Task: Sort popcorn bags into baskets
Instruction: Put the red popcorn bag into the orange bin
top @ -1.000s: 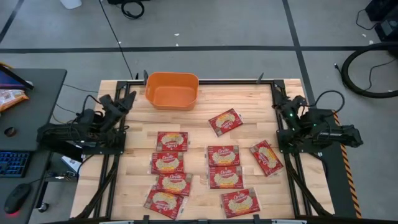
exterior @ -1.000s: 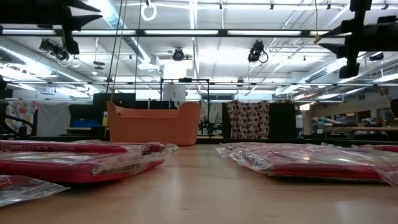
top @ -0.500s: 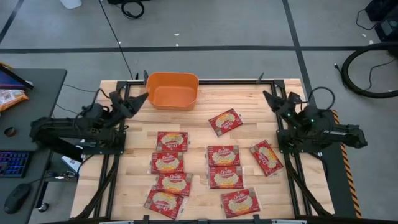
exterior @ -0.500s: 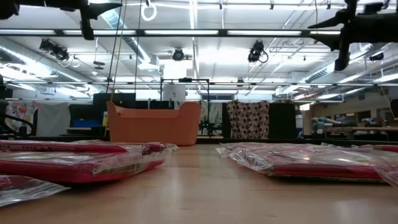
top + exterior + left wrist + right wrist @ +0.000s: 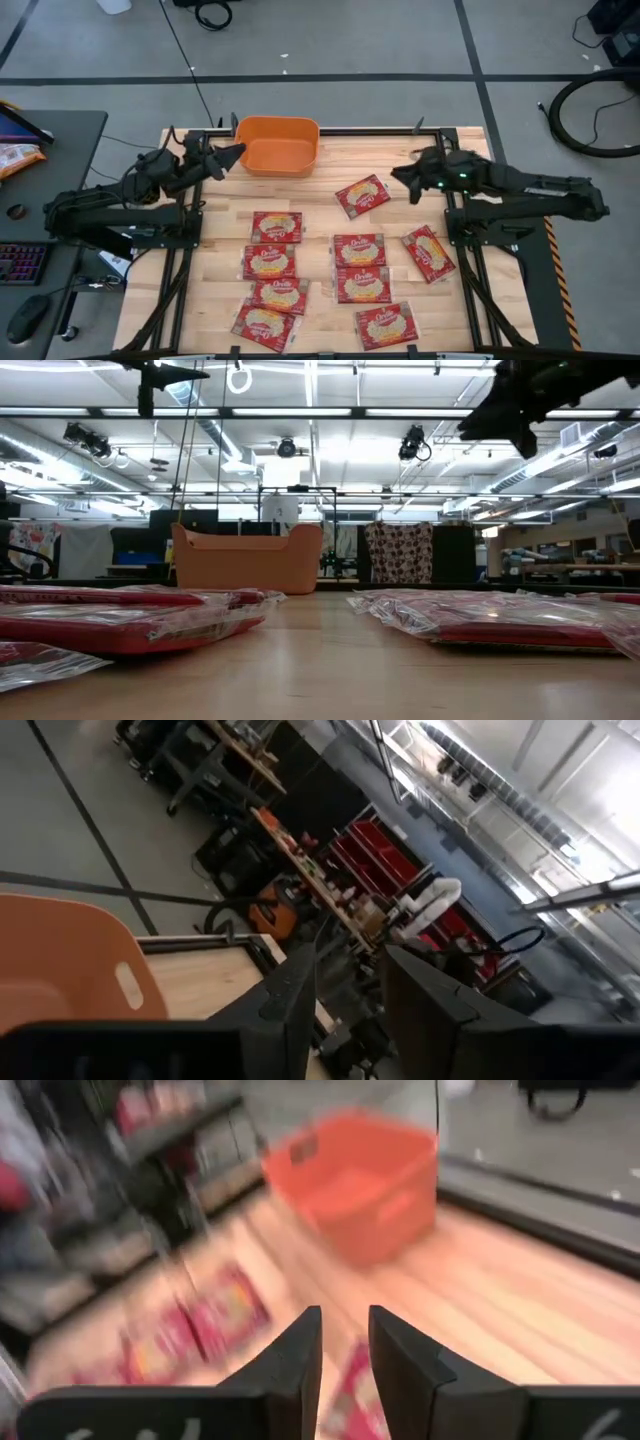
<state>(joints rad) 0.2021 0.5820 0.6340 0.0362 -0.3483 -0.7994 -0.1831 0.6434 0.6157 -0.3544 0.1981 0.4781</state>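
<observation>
The wooden table (image 5: 320, 200) carried an orange basket (image 5: 277, 145) at its far edge, left of centre, with nothing visible inside it. Nine red popcorn bags (image 5: 360, 250) lay flat on the boards (two loose columns, plus one bag (image 5: 363, 195) apart, nearer the basket). The right gripper (image 5: 400, 175) hung just beside that separate bag, above the table, fingers parted and holding nothing. The left gripper (image 5: 232, 153) hovered close to the basket's left wall, fingers likewise spread and empty.
</observation>
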